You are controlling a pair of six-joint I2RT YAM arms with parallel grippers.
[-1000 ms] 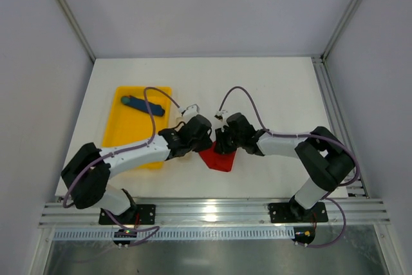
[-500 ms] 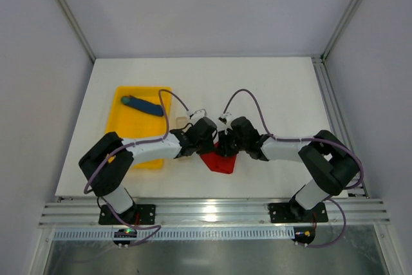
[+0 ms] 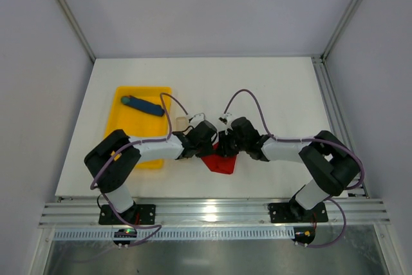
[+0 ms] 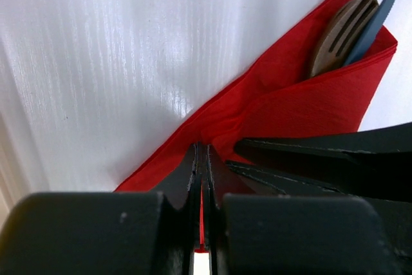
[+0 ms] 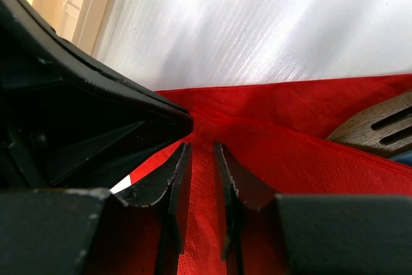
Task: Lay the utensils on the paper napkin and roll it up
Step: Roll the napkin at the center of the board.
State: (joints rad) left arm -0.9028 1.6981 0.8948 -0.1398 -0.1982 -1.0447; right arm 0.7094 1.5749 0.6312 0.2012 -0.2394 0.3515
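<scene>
White tabletop (image 3: 270, 88) is carrying the paper napkin (image 3: 222, 165) near its front edge, partly hidden from above. From the left wrist, the left gripper (image 4: 201, 152) is pinching the napkin's near edge, fingers pressed together, the utensils (image 4: 340, 33) poking from the fold beyond. From the right wrist, the right gripper (image 5: 201, 149) is standing a slit apart on the red paper, its grip unclear.

The paper napkin (image 4: 309, 107) is matt, finely textured red paper. The fork (image 4: 338, 33) looks like dark, smooth wood; the table (image 4: 116, 49) is glossy white, faintly ribbed.
</scene>
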